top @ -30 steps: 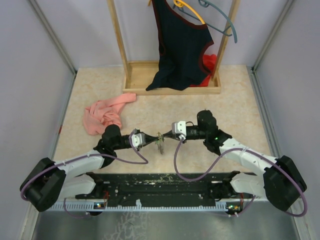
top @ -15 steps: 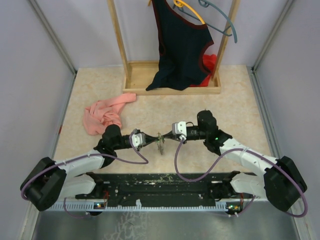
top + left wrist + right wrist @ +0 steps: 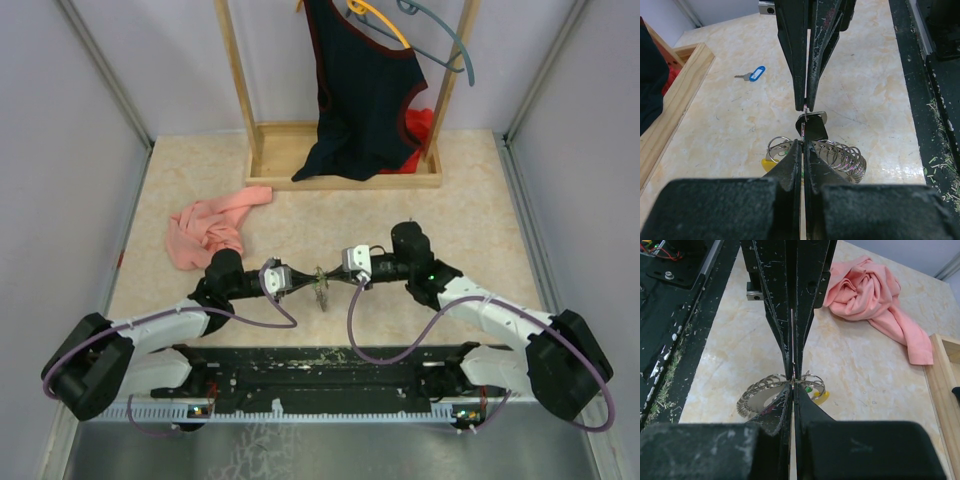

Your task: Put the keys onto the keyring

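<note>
Left end effector (image 3: 802, 143): the fingers are pressing together with no gap showing, and are pinching the wire of the keyring (image 3: 840, 159) at its upper edge. Right end effector (image 3: 793, 384): the fingers are likewise pressing together, tip to tip with the left ones, and are gripping the thin metal at the top of a black key (image 3: 815, 131). Whether that key is sitting on the wire cannot be told.

The keyring is hanging between the two sets of tips, well above the worktop (image 3: 865, 75) at its near middle. It is showing as a bunch of grey wire coils on one side, with a yellow piece (image 3: 768, 165) sticking out on the other.

Farther out, a blue key (image 3: 754, 74) is lying flat on the worktop, well apart from the end effectors. A pink cloth (image 3: 872, 292) is lying crumpled beyond it to the left. At the far edge a wooden frame (image 3: 340, 180) is standing, with a dark garment (image 3: 360, 90) hanging inside it.
</note>
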You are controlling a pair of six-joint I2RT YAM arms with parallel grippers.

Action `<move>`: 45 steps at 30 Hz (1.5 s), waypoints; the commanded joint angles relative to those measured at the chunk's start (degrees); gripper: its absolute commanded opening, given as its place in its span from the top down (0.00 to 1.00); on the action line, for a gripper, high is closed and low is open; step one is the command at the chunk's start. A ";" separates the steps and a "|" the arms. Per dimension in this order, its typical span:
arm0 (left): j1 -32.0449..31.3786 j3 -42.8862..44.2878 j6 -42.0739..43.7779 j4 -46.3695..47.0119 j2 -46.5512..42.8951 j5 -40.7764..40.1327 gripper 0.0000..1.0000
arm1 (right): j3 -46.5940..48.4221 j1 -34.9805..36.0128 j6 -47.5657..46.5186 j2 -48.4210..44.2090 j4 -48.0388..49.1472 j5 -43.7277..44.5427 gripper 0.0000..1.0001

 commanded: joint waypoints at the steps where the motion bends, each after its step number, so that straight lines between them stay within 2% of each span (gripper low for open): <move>1: 0.22 2.11 -0.55 2.58 0.28 1.77 0.99 | 2.85 0.71 -1.16 0.12 1.12 -0.64 1.00; 30: 0.15 2.19 -1.16 3.28 0.55 3.92 0.99 | 3.37 1.62 -2.25 0.47 -0.25 0.78 1.00; 45: 0.16 1.72 -3.11 7.39 1.24 5.44 0.99 | 4.34 3.07 -2.52 1.36 -1.51 1.00 1.00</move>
